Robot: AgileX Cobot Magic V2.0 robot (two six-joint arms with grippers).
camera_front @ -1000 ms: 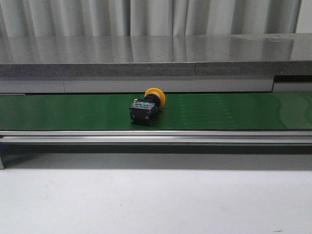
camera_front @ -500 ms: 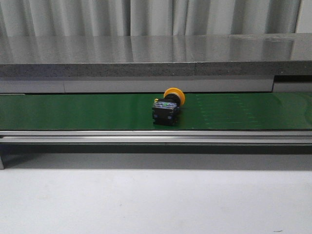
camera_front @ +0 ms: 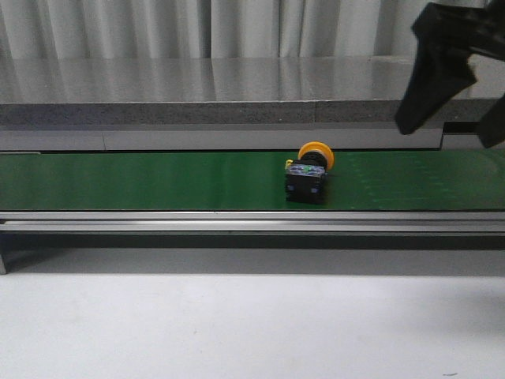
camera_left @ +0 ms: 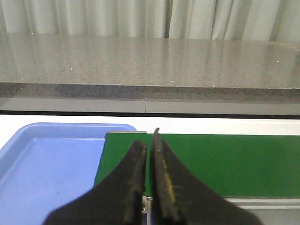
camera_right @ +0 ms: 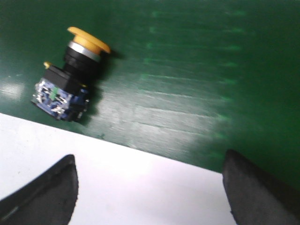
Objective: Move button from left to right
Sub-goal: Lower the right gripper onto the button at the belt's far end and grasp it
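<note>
Green belt (camera_front: 158,180) fills mid-frame, with the button (camera_front: 308,175) lying right of center. The right gripper (camera_front: 458,83), spread wide at upper right, is judged approaching; descent is needed next. The left gripper (camera_left: 149,154) is closed, empty.

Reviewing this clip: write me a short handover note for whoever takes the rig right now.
Left gripper: shut, empty, hovering near the belt's end by the blue tray.
Right gripper: open, empty, up in the air to the right of the button.
The button lies on its side on the green belt, yellow head pointing away, a little right of middle.
Done: nothing gripped.
Left: close the right gripper on the button and carry it right.
</note>
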